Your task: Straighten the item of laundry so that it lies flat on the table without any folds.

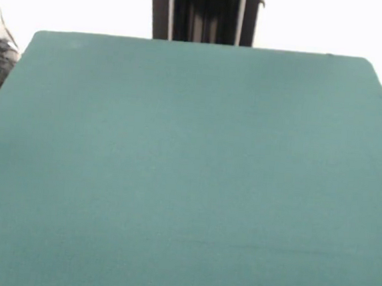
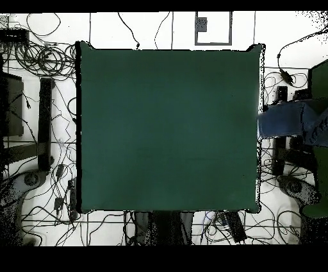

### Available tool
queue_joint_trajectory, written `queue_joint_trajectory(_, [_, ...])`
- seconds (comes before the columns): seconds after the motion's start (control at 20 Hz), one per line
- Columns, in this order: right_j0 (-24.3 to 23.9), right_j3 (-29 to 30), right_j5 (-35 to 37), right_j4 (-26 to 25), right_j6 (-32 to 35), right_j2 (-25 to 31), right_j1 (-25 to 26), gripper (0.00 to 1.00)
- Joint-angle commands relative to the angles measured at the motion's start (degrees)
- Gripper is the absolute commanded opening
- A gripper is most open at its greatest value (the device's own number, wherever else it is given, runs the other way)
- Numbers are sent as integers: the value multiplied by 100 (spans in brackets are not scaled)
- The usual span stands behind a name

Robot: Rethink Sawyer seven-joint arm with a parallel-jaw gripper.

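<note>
We see no pincer, so we cannot tell its state; the bench carries no laundry, only some blue denim beyond its edge

The table is covered in a plain dark green, felt-like cloth, even in tone from edge to edge and without any print or stripe; from overhead the table shows the same solid green. Behind its far edge in the front view stands the pedestal, black with pale grey upright strips. The floor around the table is white, crossed by thin dark lines and strewn with black cables. At the table's side in the overhead view a blue denim item shows against the white floor; whether it is laundry or a person's clothing cannot be told.
</note>
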Motion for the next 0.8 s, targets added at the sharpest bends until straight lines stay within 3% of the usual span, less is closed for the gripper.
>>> queue_joint_trajectory(0.05, [605, -873, 1210, -529, -1913, 422, -351, 0])
queue_joint_trajectory(0.25, [707, -977, 1464, -657, -1844, 362, -412, 0])
queue_joint_trajectory(0.5, [777, -596, 1534, -459, -1462, 104, -617, 0])
queue_joint_trajectory(0.6, [763, 172, 1291, -56, -945, -98, -846, 0])
queue_joint_trajectory(0.8, [755, 2478, -36, 826, 278, -477, -1571, 0])
